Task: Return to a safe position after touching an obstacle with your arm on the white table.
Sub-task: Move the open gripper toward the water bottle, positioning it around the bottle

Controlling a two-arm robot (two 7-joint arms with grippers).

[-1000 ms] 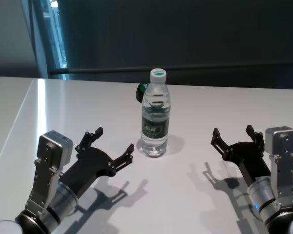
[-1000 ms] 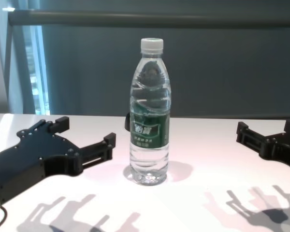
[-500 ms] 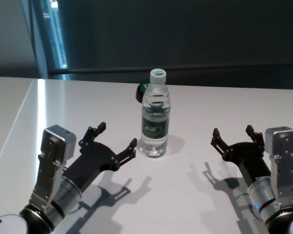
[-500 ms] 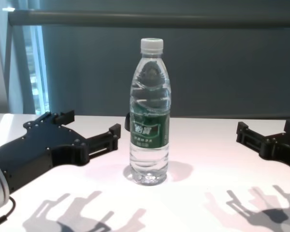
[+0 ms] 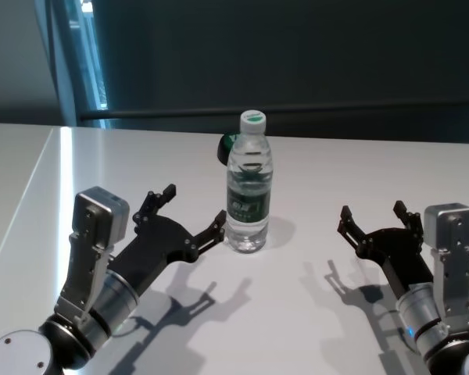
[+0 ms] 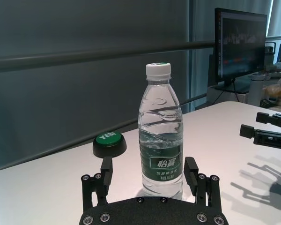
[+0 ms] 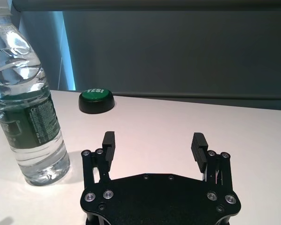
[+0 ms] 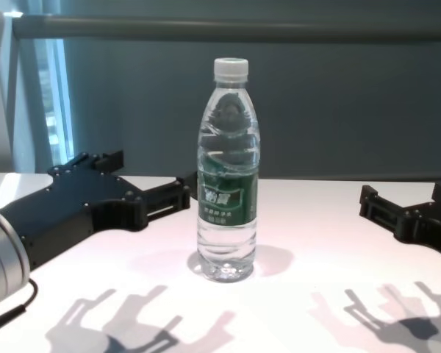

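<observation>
bottle (image 5: pixel 248 187) upright, long axis vertical, cap up, mid white counter (image 5: pixel 313 305) | left hand (image 5: pixel 194 212) spread wide, empty, closer than a second ago; inner fingertip (image 5: pixel 219 219) beside the label, contact unclear | right hand (image 5: pixel 374 218) unclenched, empty, well apart, unmoved | green button (image 7: pixel 97 100) behind bottle

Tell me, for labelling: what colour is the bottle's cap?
White, on the bottle; clearest in the chest view.

The bottle (image 5: pixel 248 183) is clear, glossy plastic with a smooth white cap and a green printed label. The white table (image 5: pixel 141 156) looks smooth and faintly glossy. Both grippers' fingers (image 5: pixel 217 225) appear matt black, perhaps plastic; the wrist housings (image 5: pixel 447 248) look like brushed metal.
</observation>
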